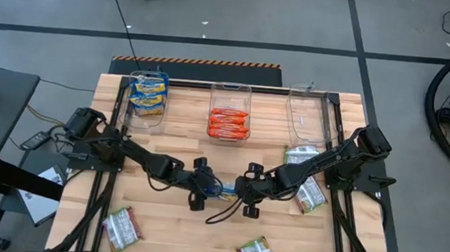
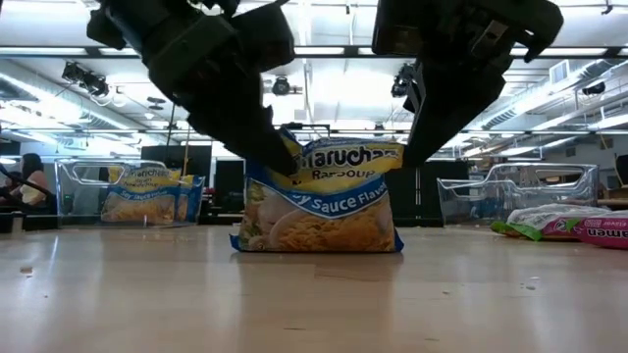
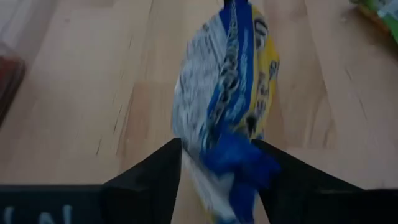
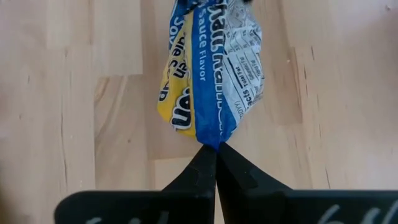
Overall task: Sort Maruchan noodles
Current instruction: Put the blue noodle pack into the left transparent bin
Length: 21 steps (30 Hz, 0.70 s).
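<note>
Packet handed across at table centre

The yellow-blue packet (image 2: 319,199) stood on edge between both grippers; right gripper (image 4: 216,149) pinched its end seam shut, left gripper (image 3: 217,163) straddled the opposite end, fingers apart.

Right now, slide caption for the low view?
Both grippers meet at a yellow-and-blue noodle packet standing upright on the table.

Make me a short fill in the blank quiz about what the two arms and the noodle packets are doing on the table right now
1. The right gripper pinches the yellow-and-blue packet with its fingers ____.
2. The left gripper's fingers stand ____ on either side of that packet.
3. The middle bin holds ____ packets.
4. The right-hand bin holds ____ packets.

Missing words: shut; open; orange-red; no
</note>
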Each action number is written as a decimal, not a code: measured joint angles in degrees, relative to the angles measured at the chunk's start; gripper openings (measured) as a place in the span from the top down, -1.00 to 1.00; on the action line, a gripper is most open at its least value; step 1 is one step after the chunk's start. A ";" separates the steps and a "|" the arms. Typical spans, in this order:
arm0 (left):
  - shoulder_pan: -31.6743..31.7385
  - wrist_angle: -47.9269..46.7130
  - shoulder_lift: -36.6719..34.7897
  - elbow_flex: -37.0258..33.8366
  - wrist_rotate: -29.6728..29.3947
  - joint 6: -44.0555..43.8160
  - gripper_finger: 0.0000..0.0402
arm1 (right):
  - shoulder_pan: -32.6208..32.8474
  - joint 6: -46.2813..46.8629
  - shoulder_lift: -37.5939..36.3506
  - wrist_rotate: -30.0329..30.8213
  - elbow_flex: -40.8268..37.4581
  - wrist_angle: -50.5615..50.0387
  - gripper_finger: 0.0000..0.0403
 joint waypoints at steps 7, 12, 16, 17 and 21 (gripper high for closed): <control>0.00 -2.63 -2.67 -0.01 0.91 -1.30 0.17 | 0.00 0.62 0.00 -1.19 0.00 -0.63 0.96; -0.01 -1.94 -3.37 0.02 0.31 -1.36 0.42 | 0.00 0.62 0.00 -1.52 0.00 -1.01 0.96; -0.14 -2.53 -3.37 0.02 0.38 -2.42 0.80 | 0.00 0.62 0.00 -1.57 0.00 -1.75 0.96; -0.30 -2.67 -3.41 0.01 0.37 -2.46 0.89 | 0.00 0.64 0.00 -1.61 0.00 -1.83 0.96; -1.00 -5.26 -5.29 0.02 -0.10 -2.38 0.94 | 0.00 1.45 0.00 -1.69 0.00 -3.16 0.96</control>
